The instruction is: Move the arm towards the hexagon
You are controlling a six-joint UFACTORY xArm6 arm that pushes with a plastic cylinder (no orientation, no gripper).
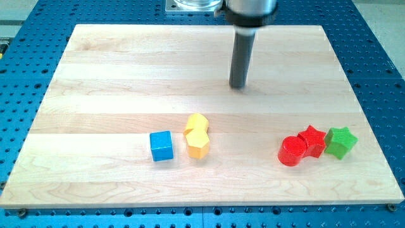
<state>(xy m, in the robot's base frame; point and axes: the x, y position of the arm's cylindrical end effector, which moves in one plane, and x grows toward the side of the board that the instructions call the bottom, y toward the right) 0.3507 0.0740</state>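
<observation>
A yellow hexagon block [198, 145] lies on the wooden board [126, 76], low and a little left of centre. A second yellow block [196, 123], its shape unclear, touches it from above. A blue cube [161, 145] lies just to the left of the hexagon. My tip [238, 86] is on the board above and to the right of the yellow blocks, well apart from them.
At the view's lower right a red cylinder [292, 151], a red star [312, 140] and a green star [341, 141] lie in a touching row. A blue perforated table [380, 63] surrounds the board.
</observation>
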